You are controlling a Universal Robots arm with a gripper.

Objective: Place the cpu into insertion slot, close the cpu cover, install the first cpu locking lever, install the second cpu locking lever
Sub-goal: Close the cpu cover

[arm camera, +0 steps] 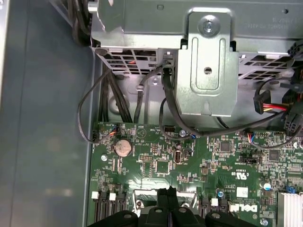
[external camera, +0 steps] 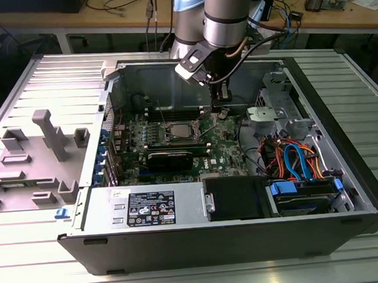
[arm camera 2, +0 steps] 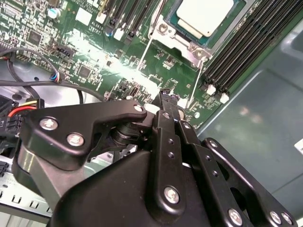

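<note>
Green motherboard [external camera: 176, 145], speckled with tiny silver and black parts; the cpu [arm camera 2: 204, 14] on it is dull silver-grey; gripper [arm camera 2: 168, 97] matte black, dotted with silver screw heads; arm [external camera: 223, 17] brushed silver; in the exterior view, blue cables [external camera: 293, 161] and orange cables [external camera: 274, 154] at four o'clock of the board; wires [arm camera: 272, 105] red, yellow, black; pale grey fixtures [external camera: 47, 134] out at nine o'clock.

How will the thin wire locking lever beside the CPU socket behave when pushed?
The locking lever is a thin bare wire rod, so probably springy and light, flexing before it moves. Its smooth round metal looks slippery; the gripper could slide off.
</note>
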